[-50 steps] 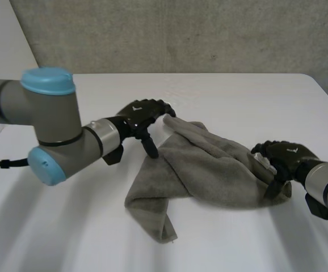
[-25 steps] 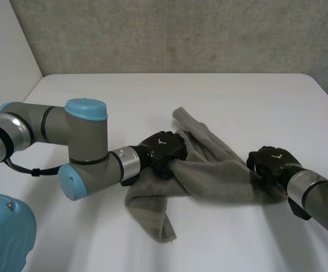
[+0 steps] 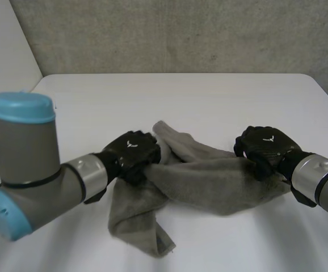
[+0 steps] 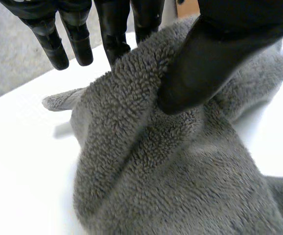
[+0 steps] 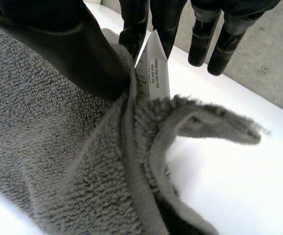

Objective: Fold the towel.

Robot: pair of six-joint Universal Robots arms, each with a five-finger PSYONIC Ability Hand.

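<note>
**Towel** [image 3: 209,181]: grey terry, crumpled. It lies on the white desk [image 3: 152,96] between the two hands, bunched into a ridge that runs from one hand to the other. One loose end trails over the desk on the robot's side of the left hand. A narrow tip pokes out just past that hand on the far side.

**Left hand** [image 3: 133,154]: on one end of the ridge, fingers curled. In the left wrist view the thumb [image 4: 205,58] presses into a raised fold of cloth, with some fingers [image 4: 114,29] on the fold's other side, so the fold is pinched. The remaining fingers stand free beside it, above bare desk. A pointed corner of towel sticks out beyond those fingertips, raised off the desk.

**Right hand** [image 3: 263,147]: on the opposite end of the ridge, fingers curled down over the cloth. In the right wrist view the thumb [image 5: 68,44] clamps the hemmed edge against the fingers [image 5: 134,24].

**Label** [image 5: 153,73]: white, printed, standing upright at the right hand's pinch, between thumb and fingers. A loose flap of towel curls away past the fingertips, lifted off the desk.

**Left arm** [image 3: 22,164]: grey with light-blue caps, bulky behind its hand, covering the desk there.

**Right arm** [image 3: 323,181]: grey, directly behind its hand.

**Wall** [image 3: 181,34]: rough grey, beyond the desk's far edge.
</note>
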